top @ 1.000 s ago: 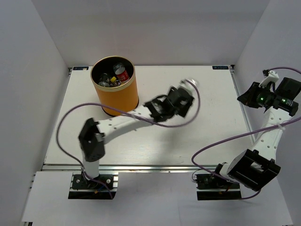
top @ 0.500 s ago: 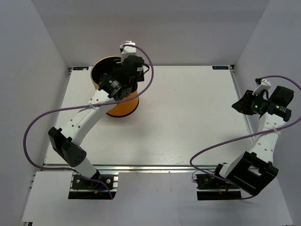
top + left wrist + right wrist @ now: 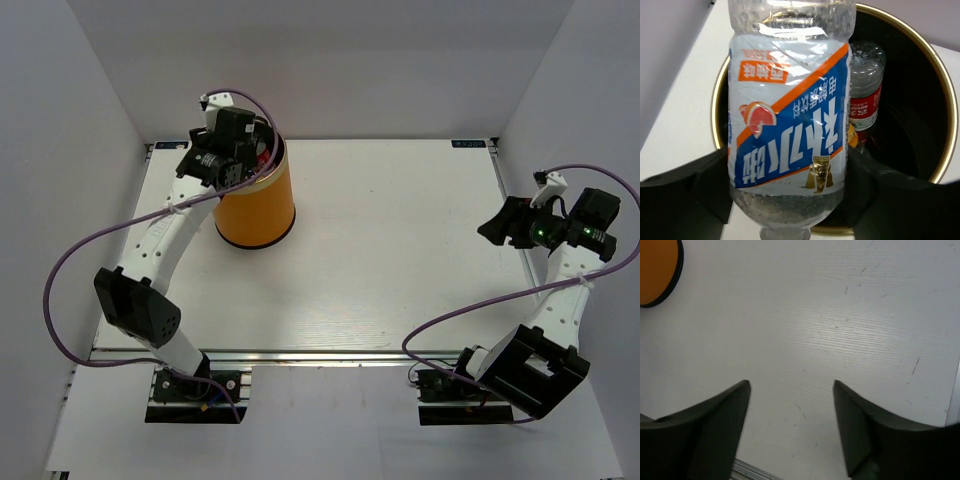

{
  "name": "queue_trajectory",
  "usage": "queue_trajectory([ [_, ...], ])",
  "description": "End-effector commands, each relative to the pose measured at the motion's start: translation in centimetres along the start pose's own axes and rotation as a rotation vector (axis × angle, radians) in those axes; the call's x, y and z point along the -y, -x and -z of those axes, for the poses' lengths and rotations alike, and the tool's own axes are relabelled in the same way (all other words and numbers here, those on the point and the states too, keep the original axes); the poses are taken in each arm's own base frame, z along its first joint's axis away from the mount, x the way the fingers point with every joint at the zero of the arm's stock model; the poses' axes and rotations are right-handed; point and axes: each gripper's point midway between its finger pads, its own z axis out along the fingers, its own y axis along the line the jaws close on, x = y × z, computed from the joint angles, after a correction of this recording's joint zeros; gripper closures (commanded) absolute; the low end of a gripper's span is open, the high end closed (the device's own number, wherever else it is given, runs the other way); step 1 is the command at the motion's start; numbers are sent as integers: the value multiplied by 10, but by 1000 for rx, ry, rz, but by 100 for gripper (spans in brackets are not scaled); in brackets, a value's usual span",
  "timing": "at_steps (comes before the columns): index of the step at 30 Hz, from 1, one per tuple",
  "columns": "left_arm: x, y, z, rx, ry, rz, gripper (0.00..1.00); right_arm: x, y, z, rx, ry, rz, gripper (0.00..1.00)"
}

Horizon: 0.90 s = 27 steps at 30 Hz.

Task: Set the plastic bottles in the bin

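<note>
The orange bin (image 3: 255,205) stands at the back left of the table. My left gripper (image 3: 232,150) hangs over its mouth. In the left wrist view a clear plastic bottle (image 3: 790,115) with a blue, white and orange label hangs cap-down between the fingers (image 3: 685,185), above the bin's pale rim (image 3: 945,130). The left gripper (image 3: 790,165) has its jaws spread to either side of the bottle. A red-labelled clear bottle (image 3: 864,107) lies inside the bin. My right gripper (image 3: 492,228) (image 3: 791,385) hovers open and empty at the table's right edge.
White walls close in the table on the left, back and right. A metal rail (image 3: 330,353) runs along the near edge. The bin's black base (image 3: 657,270) shows at the top left of the right wrist view.
My left arm swung from the table's middle to above the bin, carrying the bottle, and its jaws have widened. The right gripper has opened and shifted slightly inward.
</note>
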Motion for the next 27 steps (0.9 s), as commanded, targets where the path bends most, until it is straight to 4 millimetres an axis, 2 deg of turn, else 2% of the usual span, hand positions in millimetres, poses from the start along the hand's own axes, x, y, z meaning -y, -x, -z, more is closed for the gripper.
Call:
queue_trajectory([
  [1, 13, 4, -4, -26, -72, -15, 13, -16, -4, 2, -7, 85, 61, 21],
  [2, 17, 8, -3, -28, -88, -12, 4, -20, -4, 2, -5, 102, 71, 10],
  [4, 23, 8, -5, -46, -106, -31, 0, -25, -14, 2, -34, 125, 72, 10],
  [5, 22, 25, 3, -15, -117, -20, 0, -26, -16, 2, -39, 142, 87, 10],
  [10, 22, 44, 15, 6, -148, -45, 0, -29, -25, -1, -62, 155, 122, 10],
  [12, 19, 55, 33, 32, -202, -52, 0, -29, -25, -3, -66, 159, 124, 10],
  [14, 25, 55, 50, 51, -269, -83, 0, -33, -22, -2, -56, 166, 136, 10],
  [15, 36, 61, 78, 78, -428, -100, 0, -34, -21, -2, -54, 168, 147, 10],
  [16, 47, 54, 85, 88, -520, -110, 0, -36, -19, -1, -47, 174, 153, 10],
  [17, 53, 53, 100, 116, -618, -127, 0, -36, -18, -2, -46, 173, 162, 10],
  [18, 75, 42, 131, 123, -848, -174, 0, -36, -17, 0, -43, 157, 152, 10],
  [19, 72, 24, 153, 130, -944, -179, 0, -38, -13, 0, -35, 158, 142, 10],
  [20, 75, 27, 169, 185, -1024, -173, 0, -40, -9, 2, -23, 158, 156, 10],
  [21, 82, -7, 178, 121, -1136, -187, 0, -42, -7, 4, -16, 158, 159, 10],
  [22, 81, -14, 188, 117, -1170, -173, 0, -43, -3, 5, -1, 154, 165, 10],
  [23, 70, -18, 202, 130, -1190, -161, 0, -44, -2, 6, 5, 152, 162, 10],
  [24, 67, -42, 195, 83, -1181, -168, 0, -46, 0, 7, 15, 154, 168, 10],
  [26, 53, -51, 205, 95, -1176, -137, 0, -48, 1, 8, 23, 148, 163, 10],
  [27, 50, -69, 200, 61, -1168, -141, 0, -48, 4, 7, 32, 148, 156, 10],
])
